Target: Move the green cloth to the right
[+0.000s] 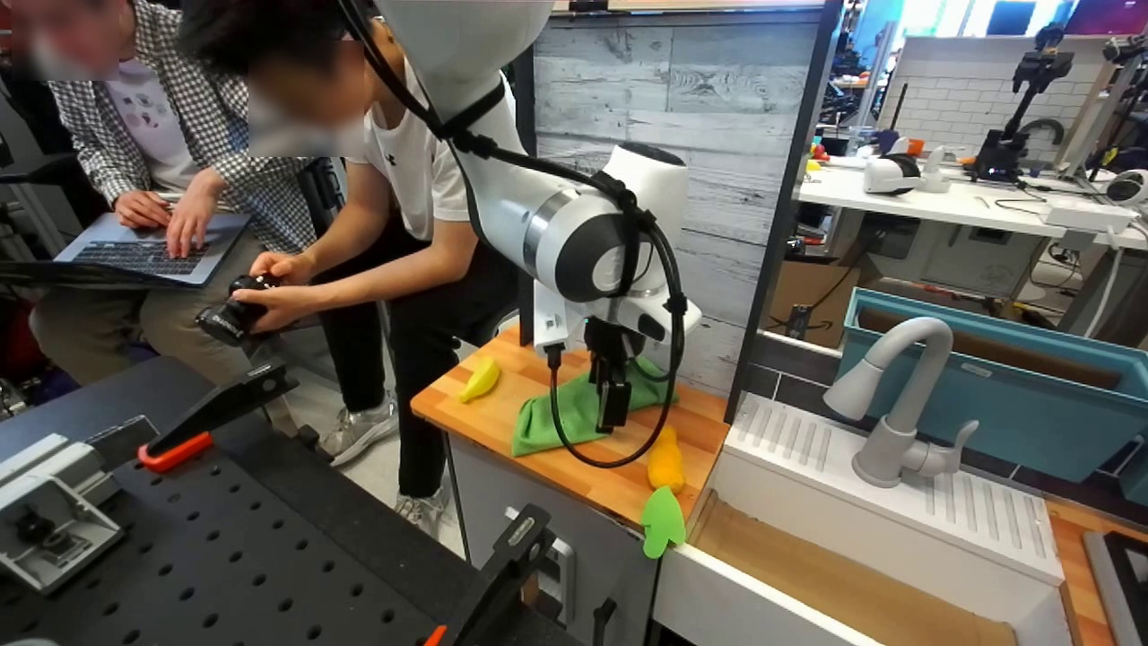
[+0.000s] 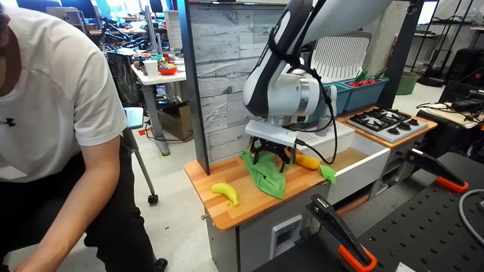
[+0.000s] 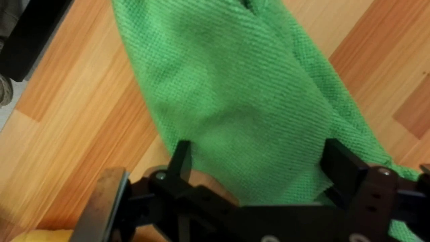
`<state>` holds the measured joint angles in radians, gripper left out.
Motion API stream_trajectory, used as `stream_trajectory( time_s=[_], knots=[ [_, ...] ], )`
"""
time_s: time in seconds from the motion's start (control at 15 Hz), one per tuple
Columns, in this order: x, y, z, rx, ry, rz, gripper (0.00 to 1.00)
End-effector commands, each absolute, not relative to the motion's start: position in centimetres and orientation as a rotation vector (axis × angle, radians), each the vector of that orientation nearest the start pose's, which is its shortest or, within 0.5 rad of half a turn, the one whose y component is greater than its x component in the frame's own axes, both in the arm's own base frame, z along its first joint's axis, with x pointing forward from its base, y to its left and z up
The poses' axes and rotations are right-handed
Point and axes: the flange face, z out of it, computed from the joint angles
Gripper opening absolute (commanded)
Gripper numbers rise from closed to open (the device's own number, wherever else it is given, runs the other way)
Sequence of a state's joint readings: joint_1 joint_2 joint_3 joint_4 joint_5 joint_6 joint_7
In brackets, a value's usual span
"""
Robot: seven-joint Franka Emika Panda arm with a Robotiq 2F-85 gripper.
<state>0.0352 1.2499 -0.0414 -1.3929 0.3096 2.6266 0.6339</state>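
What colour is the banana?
Yellow; the banana shows best in an exterior view.

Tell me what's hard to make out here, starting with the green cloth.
Green cloth: wrist view, cut off by the top edge, part behind the gripper.
Orange-yellow object: wrist view, mostly cut off by the bottom edge.
Stove: an exterior view, cut off by the right edge.
Faces: an exterior view, blurred.
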Motion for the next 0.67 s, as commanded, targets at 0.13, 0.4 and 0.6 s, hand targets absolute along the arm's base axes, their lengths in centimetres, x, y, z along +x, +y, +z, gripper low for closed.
stream_trajectory(
  time_s=[0.13, 0.4, 0.6],
  knots=[
    [66.5, -4.2, -5.5, -2.635, 1.378, 0.105, 1.00],
    [66.5, -5.1, -5.1, -2.592, 1.401, 0.110, 1.00],
    [66.6, -5.3, -4.3, -2.564, 1.398, 0.112, 1.00]
  ],
)
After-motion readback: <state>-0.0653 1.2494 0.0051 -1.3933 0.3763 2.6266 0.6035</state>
